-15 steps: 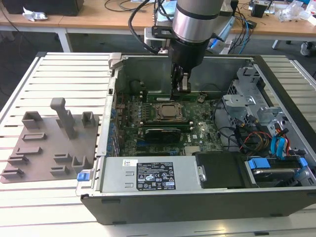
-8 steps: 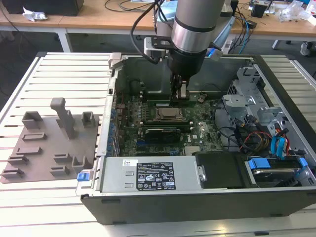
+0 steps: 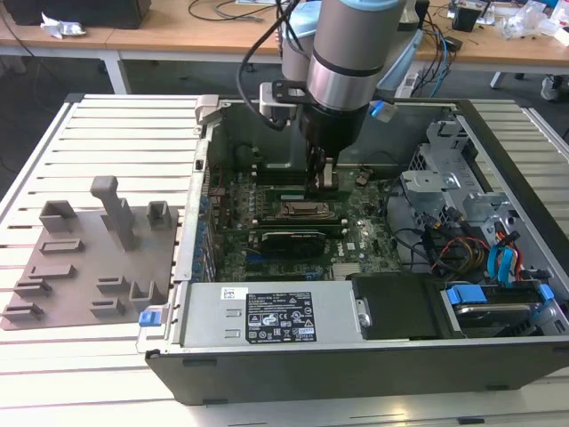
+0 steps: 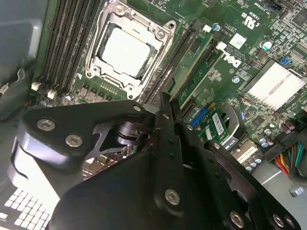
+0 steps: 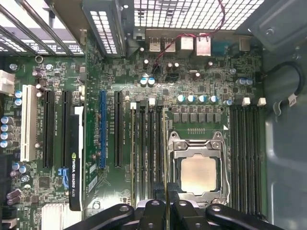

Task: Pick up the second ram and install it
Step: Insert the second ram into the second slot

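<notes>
Gripper (image 4: 168, 108) fingers are pinching the second ram (image 4: 189, 67), apparently edge-on, inside the open computer case (image 3: 356, 374). It is hanging low over the motherboard (image 5: 201, 81), with the stick sitting over the memory slots (image 5: 146, 148) just beside the CPU socket (image 5: 197, 165), between it and the graphics card (image 5: 76, 163).

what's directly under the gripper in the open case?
The black gripper hangs over the green motherboard's dark memory slots, beside the square metal CPU socket. Its body covers the slots' near ends.
</notes>
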You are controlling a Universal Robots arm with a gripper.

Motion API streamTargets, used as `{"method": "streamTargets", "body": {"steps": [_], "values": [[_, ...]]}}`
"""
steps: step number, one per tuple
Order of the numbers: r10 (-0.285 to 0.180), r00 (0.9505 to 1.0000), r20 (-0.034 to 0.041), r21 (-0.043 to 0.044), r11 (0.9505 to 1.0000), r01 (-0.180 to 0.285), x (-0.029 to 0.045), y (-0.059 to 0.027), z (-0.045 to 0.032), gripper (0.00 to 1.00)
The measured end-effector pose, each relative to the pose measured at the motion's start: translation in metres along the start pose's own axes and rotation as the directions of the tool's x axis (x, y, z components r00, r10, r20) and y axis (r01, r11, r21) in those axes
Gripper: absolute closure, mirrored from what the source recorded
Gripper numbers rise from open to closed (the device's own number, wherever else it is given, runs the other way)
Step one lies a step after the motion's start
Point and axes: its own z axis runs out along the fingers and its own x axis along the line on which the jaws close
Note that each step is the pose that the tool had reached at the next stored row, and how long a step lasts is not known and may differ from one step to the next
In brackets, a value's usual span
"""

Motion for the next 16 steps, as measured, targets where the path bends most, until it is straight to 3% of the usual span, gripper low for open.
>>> {"method": "streamTargets", "body": {"steps": [4, 9, 13, 16], "values": [[-0.003, 1.0, -0.0003, -0.0003, 1.0, 0.003, 0.0056, -0.0001, 0.007, 0.87], [0.0, 1.0, 0.0, -0.0001, 1.0, 0.0, 0.0073, 0.0025, 0.0186, 0.87], [0.047, 0.9989, 0.0016, 0.0029, 0.9989, -0.047, 0.0078, 0.0039, 0.0259, 0.87], [0.045, 0.999, 0.0014, 0.0029, 0.999, -0.045, 0.01, 0.004, 0.0298, 0.87]]}}
